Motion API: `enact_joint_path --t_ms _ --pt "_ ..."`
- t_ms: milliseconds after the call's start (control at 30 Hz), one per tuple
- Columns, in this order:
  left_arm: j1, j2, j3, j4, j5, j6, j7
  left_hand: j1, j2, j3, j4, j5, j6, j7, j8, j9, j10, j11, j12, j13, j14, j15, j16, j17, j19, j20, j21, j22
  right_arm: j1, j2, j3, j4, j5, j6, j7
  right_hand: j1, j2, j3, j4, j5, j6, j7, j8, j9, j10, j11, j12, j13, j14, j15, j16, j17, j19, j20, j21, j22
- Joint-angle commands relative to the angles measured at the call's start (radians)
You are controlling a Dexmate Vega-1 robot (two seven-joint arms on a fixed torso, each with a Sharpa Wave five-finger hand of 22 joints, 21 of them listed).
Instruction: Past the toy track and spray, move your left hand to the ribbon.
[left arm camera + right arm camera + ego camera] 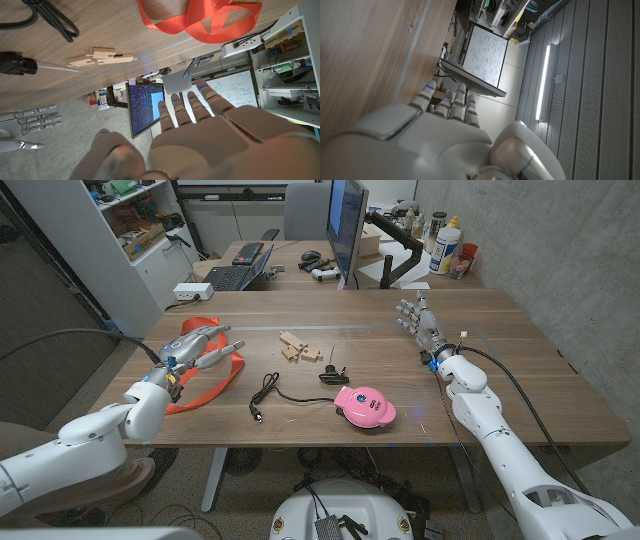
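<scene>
Hovering open-fingered over the orange ribbon (200,385), the left robot hand (200,350) should lower gently onto it, while the right robot hand (420,325) waits open.

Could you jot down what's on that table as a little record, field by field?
table: wooden
ribbon: orange, near the table's left edge
left hand: open, over the ribbon
right hand: open, holding nothing, at the table's right side
wooden toy track pieces: mid-table
black cable: coiled
pink round device: near the front edge
</scene>
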Motion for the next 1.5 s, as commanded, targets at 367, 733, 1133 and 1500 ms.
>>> enact_joint_path --t_ms 367,733,1133,1500 --pt "0.043 -0.002 -0.072 0.029 0.004 0.042 -0.043 -0.009 0.001 -0.009 0.004 0.013 -0.004 -0.006 0.004 0.002 -0.014 0.002 -0.004 0.005 -0.009 -0.158 -0.003 0.001 -0.003 -0.065 -0.008 -0.001 0.01 -0.005 -0.012 -0.001 -0.003 0.005 0.0 0.014 0.005 0.0 -0.005 0.002 -0.005 -0.002 0.006 0.002 -0.005 -0.001 -0.001 0.003 -0.004 -0.006 0.008 0.002 0.0 0.008 0.003 0.0" --pt "-0.008 0.001 -0.039 0.046 0.009 0.046 -0.071 -0.008 0.003 -0.012 0.006 0.018 -0.009 -0.006 0.003 0.002 -0.016 0.003 -0.004 0.005 -0.005 -0.155 -0.001 0.001 -0.003 -0.062 -0.008 -0.001 0.011 -0.006 -0.012 -0.001 -0.001 0.01 0.0 0.014 0.005 0.001 -0.005 0.002 -0.005 -0.002 0.008 0.001 -0.007 -0.003 -0.001 0.003 -0.006 -0.006 0.008 0.002 -0.001 0.011 0.003 0.0" --pt "-0.058 0.016 0.002 0.081 -0.006 0.034 -0.092 -0.006 0.006 -0.017 0.009 0.026 -0.011 -0.006 0.003 0.002 0.01 0.009 0.007 0.005 0.003 -0.158 0.002 0.001 0.002 -0.06 -0.007 -0.001 0.011 -0.01 -0.017 -0.001 -0.014 0.009 -0.016 0.014 0.006 0.001 -0.006 0.002 -0.002 -0.001 0.01 0.001 -0.006 -0.001 -0.001 0.003 -0.006 -0.006 0.008 0.002 -0.001 0.012 0.003 0.0" --pt "-0.083 0.015 0.028 0.102 -0.023 0.047 -0.081 -0.005 0.007 -0.019 0.01 0.03 -0.01 -0.005 0.005 0.002 0.014 0.007 0.008 0.005 0.007 -0.158 0.002 0.001 0.004 -0.057 -0.007 -0.001 0.011 -0.012 -0.02 0.0 -0.018 0.009 -0.022 0.014 0.006 0.001 -0.006 0.002 -0.003 -0.002 0.01 0.001 -0.008 -0.002 -0.001 0.003 -0.006 -0.005 0.008 0.002 -0.001 0.012 0.004 0.0"
